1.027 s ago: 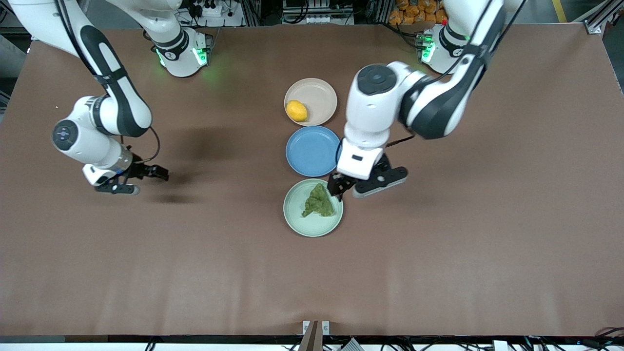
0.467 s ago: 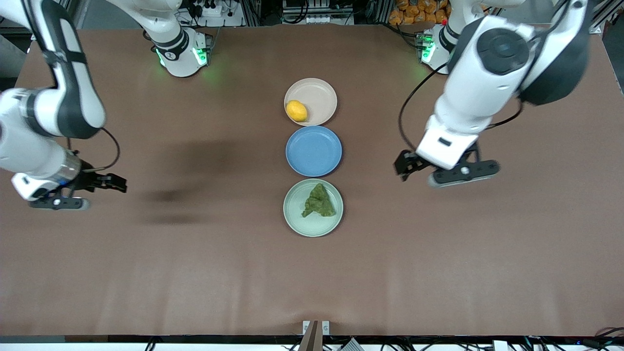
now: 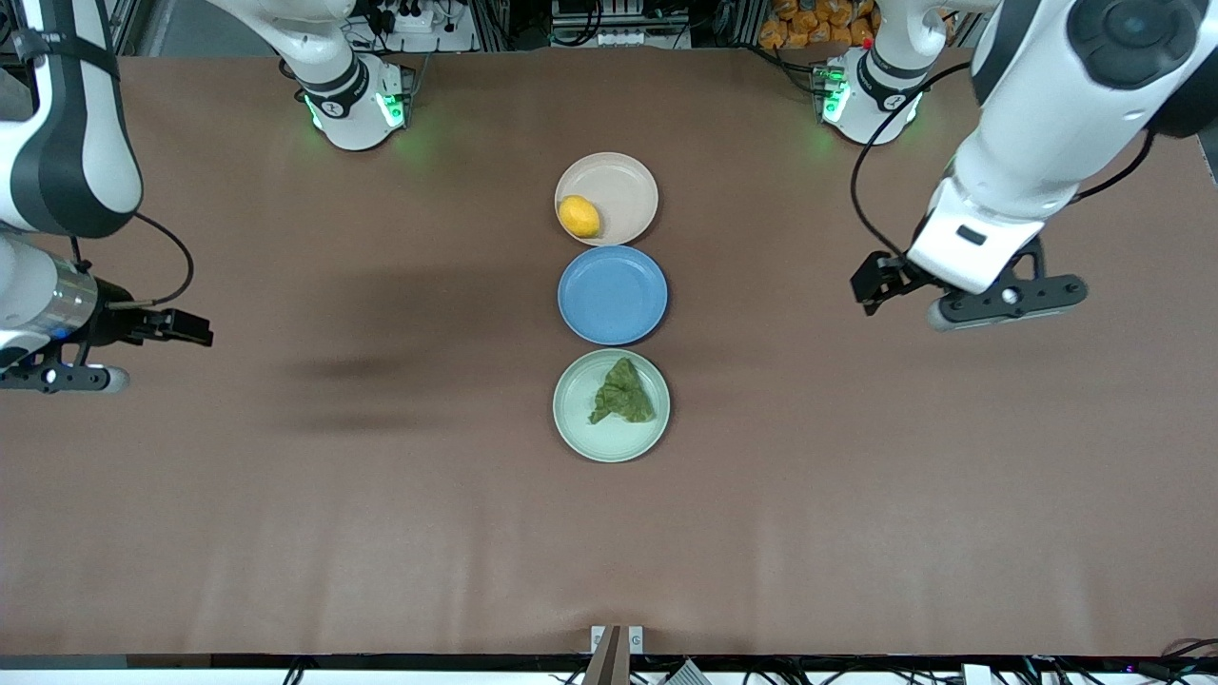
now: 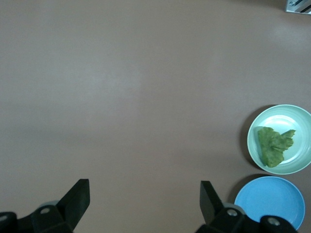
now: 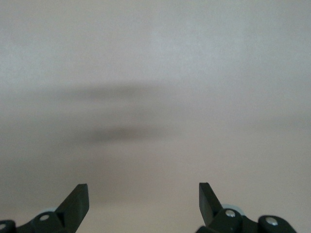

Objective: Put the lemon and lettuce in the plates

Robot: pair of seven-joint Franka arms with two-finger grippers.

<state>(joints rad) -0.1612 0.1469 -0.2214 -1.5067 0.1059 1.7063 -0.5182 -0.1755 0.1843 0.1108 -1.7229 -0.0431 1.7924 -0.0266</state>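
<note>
Plates are sitting in a row mid-desk: the pale beige-pink round plate [image 3: 618, 185] farthest from the front camera is carrying the small yellow lemon [image 3: 579, 216], and the pale mint green round plate [image 3: 580, 428] nearest it is holding the ruffled dark green lettuce [image 3: 623, 392]. Over the brown desk [image 3: 381, 523], the left hand [image 3: 875, 285] and the right hand [image 3: 181, 328] are hanging wide open and empty at their own ends.

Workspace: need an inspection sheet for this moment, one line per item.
Surface: brown table, arm shadows on it.
Job's things: lemon in beige plate; lettuce in green plate.
Clutter: blue plate between them, nothing in it.
Grippers: left gripper open, empty, over bare table at its arm's end; right gripper likewise.
Cables: black cable looping from left wrist.
Surroundings: orange items past the table edge.
</note>
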